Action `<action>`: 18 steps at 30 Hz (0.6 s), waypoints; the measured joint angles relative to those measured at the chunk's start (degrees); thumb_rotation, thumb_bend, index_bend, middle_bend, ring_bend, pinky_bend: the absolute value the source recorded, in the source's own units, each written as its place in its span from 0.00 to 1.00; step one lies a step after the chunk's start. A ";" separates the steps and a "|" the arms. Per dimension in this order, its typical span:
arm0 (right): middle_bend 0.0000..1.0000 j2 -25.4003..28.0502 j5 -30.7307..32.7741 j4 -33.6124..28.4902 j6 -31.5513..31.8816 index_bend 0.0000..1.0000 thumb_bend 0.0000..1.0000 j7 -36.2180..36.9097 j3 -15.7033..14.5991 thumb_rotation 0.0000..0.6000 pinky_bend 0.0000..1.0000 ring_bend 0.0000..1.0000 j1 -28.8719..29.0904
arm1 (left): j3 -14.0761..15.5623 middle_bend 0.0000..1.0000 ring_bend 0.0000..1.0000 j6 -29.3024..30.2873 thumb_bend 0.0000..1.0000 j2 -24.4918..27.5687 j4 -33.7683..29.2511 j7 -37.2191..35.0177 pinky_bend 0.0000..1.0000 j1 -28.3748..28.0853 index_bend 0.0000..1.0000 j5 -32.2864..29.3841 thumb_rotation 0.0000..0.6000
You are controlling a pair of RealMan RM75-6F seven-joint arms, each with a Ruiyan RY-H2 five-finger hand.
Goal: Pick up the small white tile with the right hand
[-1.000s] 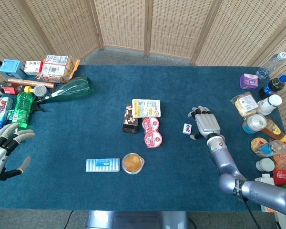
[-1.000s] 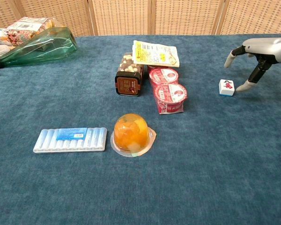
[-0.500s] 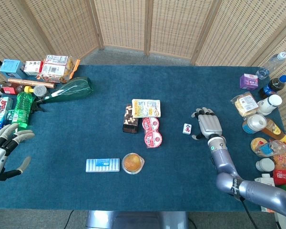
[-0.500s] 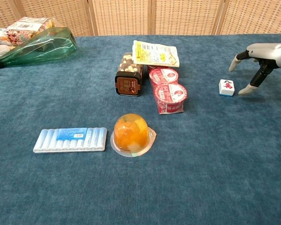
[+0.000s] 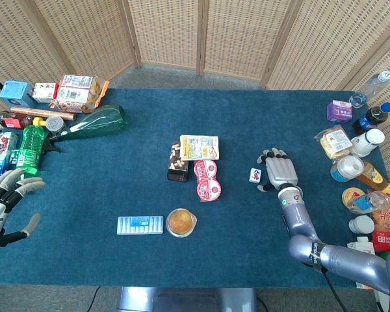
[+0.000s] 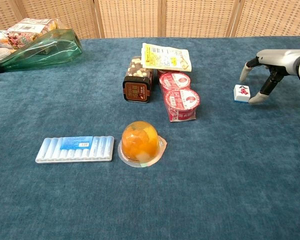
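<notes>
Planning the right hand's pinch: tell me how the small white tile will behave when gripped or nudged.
The small white tile looks like a rigid block, so it probably won't flex. Lying flat on the blue cloth, it should slide rather than roll. Its faces look smooth, so the fingertips of the right hand may slip.

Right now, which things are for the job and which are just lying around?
For the job:
small white tile
right hand, fingers arched beside the tile, holding nothing

Just lying around:
orange jelly cup
blue blister pack
two red-lidded cups
green bottle
left hand
</notes>
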 measured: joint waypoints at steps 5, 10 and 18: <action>0.21 -0.79 1.49 0.85 0.12 0.33 0.19 -0.73 0.19 1.00 0.00 0.08 0.38 | 0.15 0.23 0.00 0.43 0.48 -0.21 0.58 -0.56 0.00 0.34 0.22 -0.14 1.00; 0.26 -1.84 2.89 1.92 0.24 0.38 0.19 -0.97 0.53 1.00 0.00 0.15 0.63 | 0.19 0.22 0.00 0.96 0.48 -0.22 0.83 -0.81 0.00 0.59 0.22 -0.04 1.00; 0.49 -3.53 6.23 3.54 1.13 0.60 0.21 -1.76 1.83 1.00 0.01 0.38 1.12 | 0.18 0.17 0.00 2.76 0.48 -0.37 1.59 -1.77 0.00 1.58 0.22 -0.26 1.00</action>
